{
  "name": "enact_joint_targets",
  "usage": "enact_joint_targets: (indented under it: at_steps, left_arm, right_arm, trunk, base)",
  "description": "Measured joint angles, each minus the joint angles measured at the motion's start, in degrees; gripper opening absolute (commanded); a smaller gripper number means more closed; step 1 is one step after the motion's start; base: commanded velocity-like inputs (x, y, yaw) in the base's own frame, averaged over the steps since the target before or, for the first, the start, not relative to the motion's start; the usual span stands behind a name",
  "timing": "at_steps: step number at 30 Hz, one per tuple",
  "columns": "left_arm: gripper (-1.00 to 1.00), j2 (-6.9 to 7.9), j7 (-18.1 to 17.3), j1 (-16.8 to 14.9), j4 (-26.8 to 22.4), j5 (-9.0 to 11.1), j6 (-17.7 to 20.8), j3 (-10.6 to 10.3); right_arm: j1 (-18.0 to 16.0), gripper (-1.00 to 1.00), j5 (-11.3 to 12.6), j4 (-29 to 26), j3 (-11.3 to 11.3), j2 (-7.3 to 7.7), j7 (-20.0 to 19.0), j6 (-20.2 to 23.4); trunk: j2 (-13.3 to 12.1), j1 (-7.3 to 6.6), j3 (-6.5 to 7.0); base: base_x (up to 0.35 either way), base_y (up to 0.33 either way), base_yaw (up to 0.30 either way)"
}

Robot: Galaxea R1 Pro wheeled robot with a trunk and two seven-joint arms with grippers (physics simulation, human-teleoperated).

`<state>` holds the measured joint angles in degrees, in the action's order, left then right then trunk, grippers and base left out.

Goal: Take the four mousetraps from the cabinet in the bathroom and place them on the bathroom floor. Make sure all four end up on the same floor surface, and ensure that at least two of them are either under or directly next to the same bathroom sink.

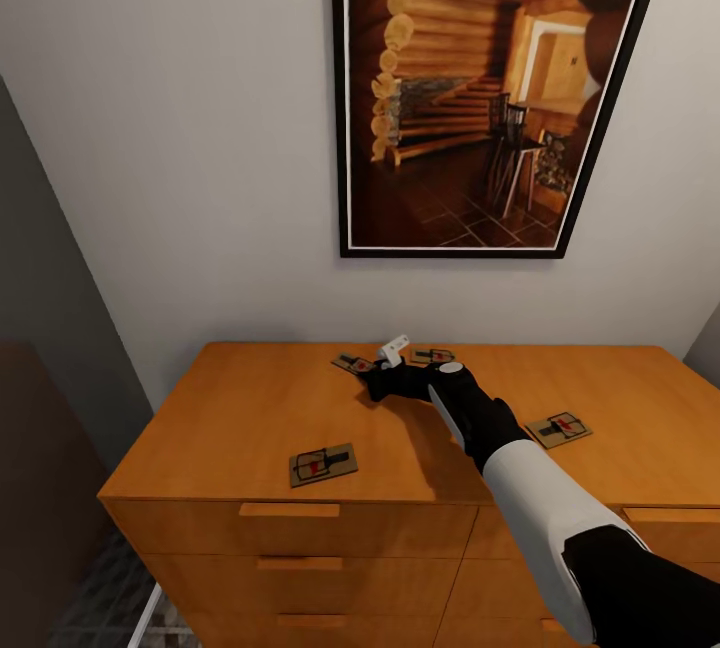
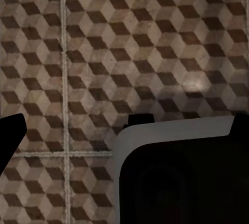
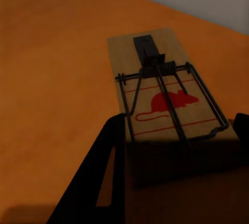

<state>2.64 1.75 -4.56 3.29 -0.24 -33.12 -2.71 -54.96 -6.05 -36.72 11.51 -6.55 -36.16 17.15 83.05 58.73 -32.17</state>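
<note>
Four mousetraps lie on top of the orange-brown cabinet [image 1: 250, 408]: one near the front [image 1: 322, 464], one at the right [image 1: 563, 428], and two at the back [image 1: 352, 364] [image 1: 432, 356]. My right gripper [image 1: 385, 370] reaches to the back of the cabinet top, by the left of the two back traps. In the right wrist view that mousetrap [image 3: 161, 86] lies flat with its red mouse print up, and my right gripper [image 3: 176, 141] is closed on the trap, its dark fingers [image 3: 106, 172] on either side of the trap's near end. My left gripper [image 2: 124, 130] is open over the cube-patterned bathroom floor [image 2: 129, 42].
A framed picture [image 1: 480, 88] hangs on the white wall behind the cabinet. Drawer fronts with bar handles [image 1: 288, 510] face me. A dark surface [image 1: 40, 468] flanks the cabinet's left, with patterned floor [image 1: 100, 608] showing below. Part of my white body [image 2: 176, 172] shows in the left wrist view.
</note>
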Motion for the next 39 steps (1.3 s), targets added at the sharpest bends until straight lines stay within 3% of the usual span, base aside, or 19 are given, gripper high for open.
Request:
enact_joint_targets:
  at_steps: [14,39]
  left_arm:
    - [1.0,0.0,0.0,0.0,0.0,0.0,0.0,0.0]
    - [1.0,-0.02,0.0,0.0,0.0,0.0,0.0,0.0]
  right_arm:
    - [0.0,-1.0,-0.1,-0.8,2.3,-0.02,-0.1,0.6]
    - [0.0,-1.0,-0.5,-11.2,2.4,0.21,-0.1,9.5]
  trunk:
    - [0.0,0.0,0.0]
    - [0.0,0.0,-0.01]
  base:
    - [0.0,0.0,0.0]
    - [0.0,0.0,0.0]
